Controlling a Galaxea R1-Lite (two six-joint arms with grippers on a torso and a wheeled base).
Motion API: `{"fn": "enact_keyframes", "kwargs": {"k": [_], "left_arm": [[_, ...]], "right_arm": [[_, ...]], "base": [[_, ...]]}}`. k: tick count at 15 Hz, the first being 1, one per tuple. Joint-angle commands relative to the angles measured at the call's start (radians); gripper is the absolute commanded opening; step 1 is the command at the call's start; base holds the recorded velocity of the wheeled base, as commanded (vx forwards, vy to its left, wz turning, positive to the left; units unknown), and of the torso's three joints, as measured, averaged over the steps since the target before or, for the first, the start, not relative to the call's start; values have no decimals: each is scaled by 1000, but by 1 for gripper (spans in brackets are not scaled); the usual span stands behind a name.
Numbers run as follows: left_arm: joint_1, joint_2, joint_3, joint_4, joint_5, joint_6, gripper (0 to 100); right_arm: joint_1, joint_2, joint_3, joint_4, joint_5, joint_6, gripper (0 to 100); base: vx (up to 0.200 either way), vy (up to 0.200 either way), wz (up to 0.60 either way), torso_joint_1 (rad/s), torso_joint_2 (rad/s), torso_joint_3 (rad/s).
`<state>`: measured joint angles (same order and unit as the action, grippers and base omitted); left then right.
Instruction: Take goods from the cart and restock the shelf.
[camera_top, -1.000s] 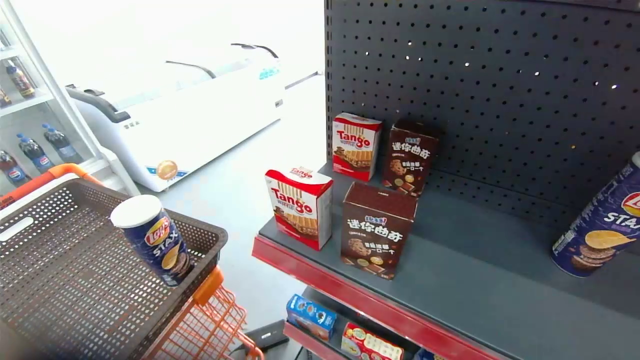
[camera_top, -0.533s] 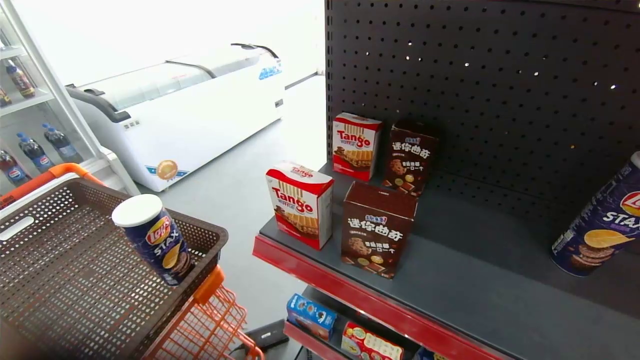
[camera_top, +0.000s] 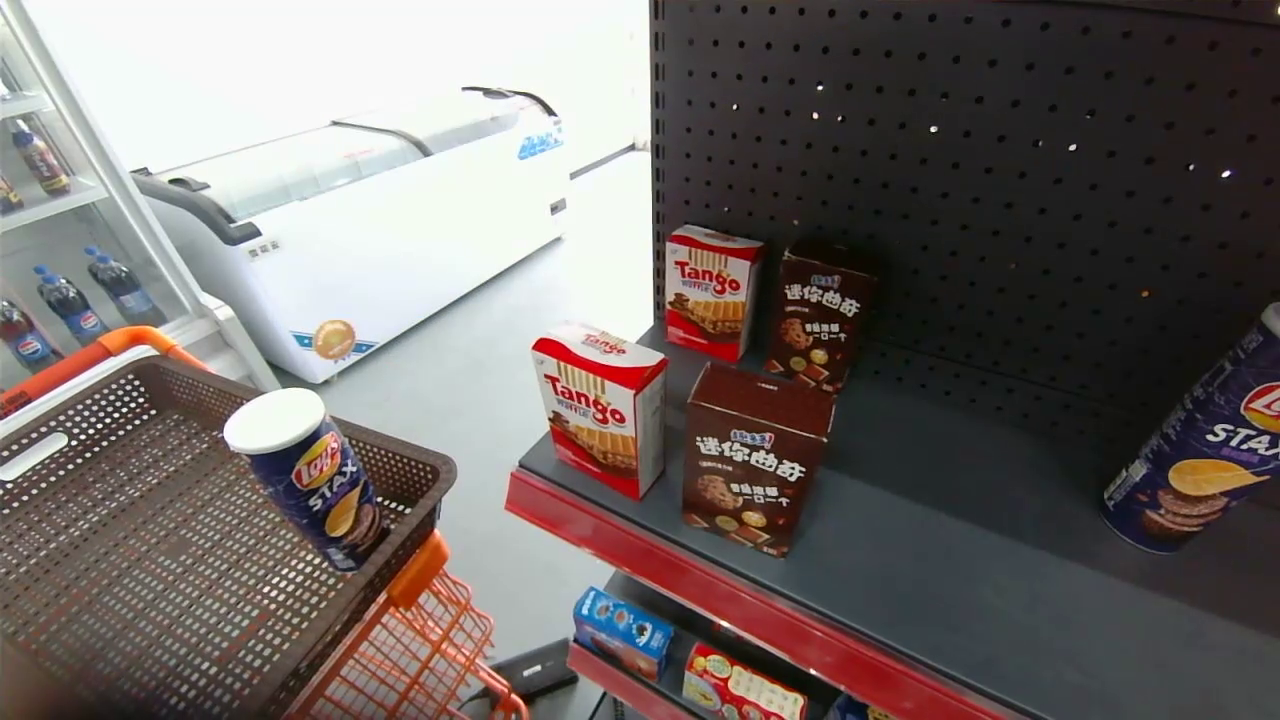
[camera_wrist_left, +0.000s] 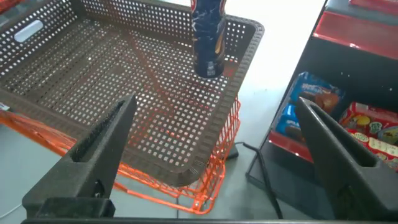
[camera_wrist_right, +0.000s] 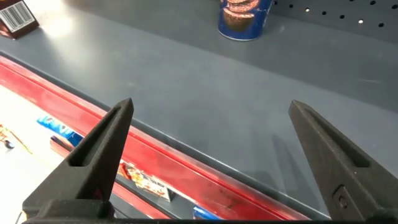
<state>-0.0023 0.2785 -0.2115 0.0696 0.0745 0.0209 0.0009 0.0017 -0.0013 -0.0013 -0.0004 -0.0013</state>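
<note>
A dark blue chips can (camera_top: 305, 475) with a white lid stands upright in the brown perforated basket (camera_top: 120, 560) of the orange cart, near its right wall. From the left wrist, the same chips can (camera_wrist_left: 208, 34) shows at the basket's far side, and my left gripper (camera_wrist_left: 214, 152) hangs open short of the basket (camera_wrist_left: 93, 74), apart from the can. Another blue chips can (camera_top: 1205, 450) stands on the grey shelf (camera_top: 930, 560) at the right. My right gripper (camera_wrist_right: 214, 152) is open above the shelf (camera_wrist_right: 199, 81) near its red front edge, with that can (camera_wrist_right: 244, 15) farther back.
Two red-and-white wafer boxes (camera_top: 600, 412) (camera_top: 712, 290) and two brown cookie boxes (camera_top: 752, 455) (camera_top: 818, 312) stand at the shelf's left. A black pegboard (camera_top: 950, 150) backs the shelf. A lower shelf holds snack packs (camera_top: 622, 630). A white chest freezer (camera_top: 370, 230) and a drinks cooler (camera_top: 60, 220) stand behind the cart.
The head view has shifted very slightly and the bright glare over the freezer has faded. The goods have not moved.
</note>
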Motion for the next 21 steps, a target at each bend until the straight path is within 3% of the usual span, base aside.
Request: {"fn": "enact_keyframes", "kwargs": {"k": [1, 3, 4, 6, 8, 10, 11, 12, 13, 18, 21], "left_arm": [[54, 358, -86, -73, -30, -9, 100], [120, 550, -109, -178, -110, -7, 100], [127, 591, -111, -206, -122, -2, 100], [120, 763, -98, -398, -127, 27, 100], [125, 861, -75, -525, -125, 36, 100], [127, 1005, -37, -726, -124, 36, 100], [128, 1042, -25, -780, -125, 36, 100], [128, 1150, 15, -956, -125, 36, 100], [127, 1213, 26, -1050, -125, 36, 100], [124, 1433, 15, -1332, -127, 36, 100], [127, 1545, -14, -1444, -127, 39, 100]], "right_arm": [[1, 0, 0, 0, 0, 0, 100], [1, 0, 0, 0, 0, 0, 100], [1, 0, 0, 0, 0, 0, 100], [1, 0, 0, 0, 0, 0, 100], [1, 0, 0, 0, 0, 0, 100], [1, 0, 0, 0, 0, 0, 100], [1, 0, 0, 0, 0, 0, 100], [1, 0, 0, 0, 0, 0, 100], [1, 0, 0, 0, 0, 0, 100], [1, 0, 0, 0, 0, 0, 100], [1, 0, 0, 0, 0, 0, 100]], "base": [[0, 0, 0, 0, 0, 0], [0, 0, 0, 0, 0, 0], [0, 0, 0, 0, 0, 0], [0, 0, 0, 0, 0, 0], [0, 0, 0, 0, 0, 0], [0, 0, 0, 0, 0, 0], [0, 0, 0, 0, 0, 0], [0, 0, 0, 0, 0, 0], [0, 0, 0, 0, 0, 0], [0, 0, 0, 0, 0, 0], [0, 0, 0, 0, 0, 0]]}}
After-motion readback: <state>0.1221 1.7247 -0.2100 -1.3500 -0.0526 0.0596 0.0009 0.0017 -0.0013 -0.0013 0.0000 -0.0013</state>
